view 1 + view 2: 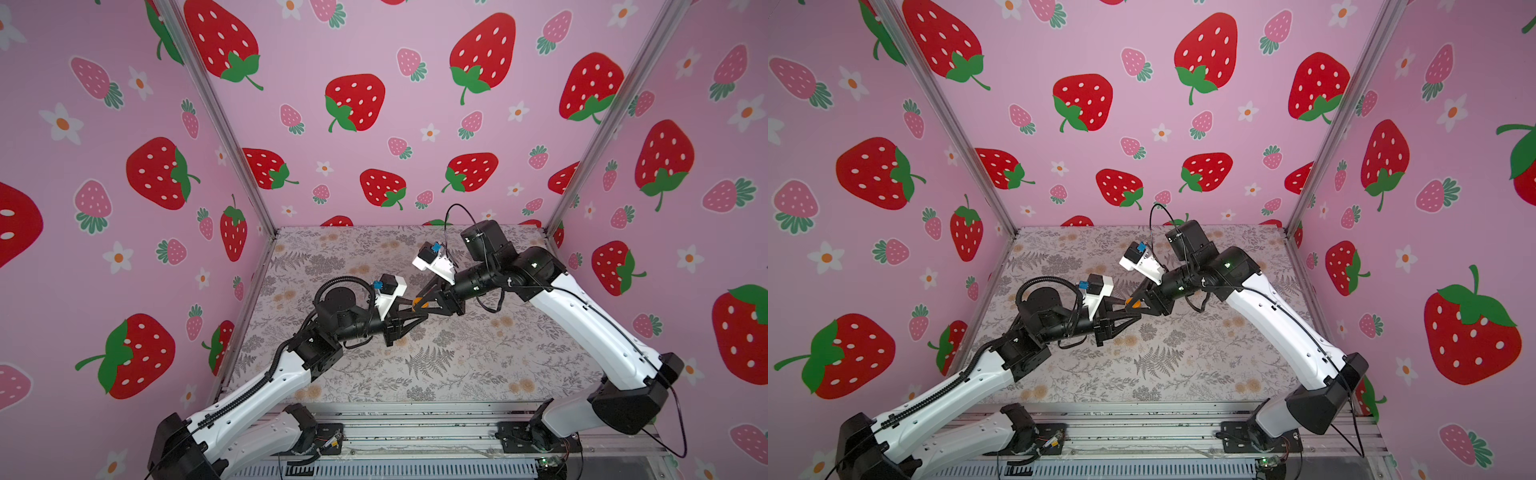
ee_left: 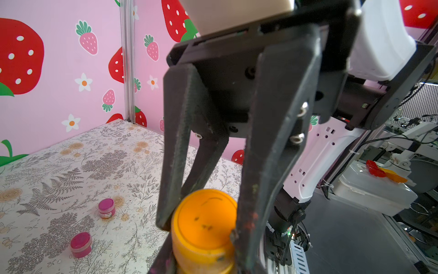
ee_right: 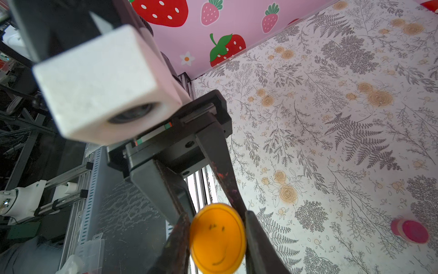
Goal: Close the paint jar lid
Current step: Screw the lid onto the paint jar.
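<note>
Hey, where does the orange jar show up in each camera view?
Top view: orange jar just below centre.
Top view: just below centre.
Left wrist: close up, top towards camera.
Right wrist: close up, top towards camera.
Shared landmark: fern-print mat.

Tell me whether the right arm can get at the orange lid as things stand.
Yes, it seems so: the right hand is closed on the orange lid, a finger on each side, while the left hand holds the orange jar beneath. Nothing blocks it.
</note>
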Motion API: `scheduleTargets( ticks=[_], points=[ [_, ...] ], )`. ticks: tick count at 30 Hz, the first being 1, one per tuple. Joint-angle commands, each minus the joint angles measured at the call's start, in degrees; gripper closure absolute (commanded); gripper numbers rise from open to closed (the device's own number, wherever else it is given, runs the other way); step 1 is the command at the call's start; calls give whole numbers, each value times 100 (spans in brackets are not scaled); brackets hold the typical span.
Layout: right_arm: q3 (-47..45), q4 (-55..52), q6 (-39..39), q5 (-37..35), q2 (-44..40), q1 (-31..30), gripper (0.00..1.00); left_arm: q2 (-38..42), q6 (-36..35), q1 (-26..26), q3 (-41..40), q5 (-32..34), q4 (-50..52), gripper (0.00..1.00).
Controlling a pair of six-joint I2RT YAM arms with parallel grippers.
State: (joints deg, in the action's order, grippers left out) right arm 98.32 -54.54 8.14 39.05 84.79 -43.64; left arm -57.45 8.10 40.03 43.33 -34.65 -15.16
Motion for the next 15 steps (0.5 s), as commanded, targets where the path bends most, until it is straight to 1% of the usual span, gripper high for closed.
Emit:
scheduleTargets(
  ticks=[1,3,5,7,10,12,13,14,15],
  points=[
    [-307,495,-445,-272,-178,-81,70,-46,-189,21,187,412,-205,100],
    [-693,1237,-1044,-568,-249,-195,70,-73,-233,21,104,963,-465,100],
    [-979,1866,-1728,-1323,-219,-489,70,-228,-275,16,44,1728,-866,100],
    [-1124,2397,-2481,-2020,-76,-680,70,-512,-299,20,98,2226,-1203,100],
    [-1147,2813,-3393,-2840,128,-839,71,-965,-289,35,256,2552,-1612,100],
    [-1154,2954,-3606,-3204,126,-970,69,-1160,-279,46,341,2621,-1728,100],
    [-1092,2884,-3671,-3427,112,-1017,67,-1218,-282,55,373,2614,-1745,100],
    [-1018,2760,-3701,-3545,85,-1024,66,-1250,-287,59,386,2598,-1741,100],
    [-948,2621,-3725,-3617,45,-1024,64,-1251,-283,64,374,2574,-1732,100]
  ],
)
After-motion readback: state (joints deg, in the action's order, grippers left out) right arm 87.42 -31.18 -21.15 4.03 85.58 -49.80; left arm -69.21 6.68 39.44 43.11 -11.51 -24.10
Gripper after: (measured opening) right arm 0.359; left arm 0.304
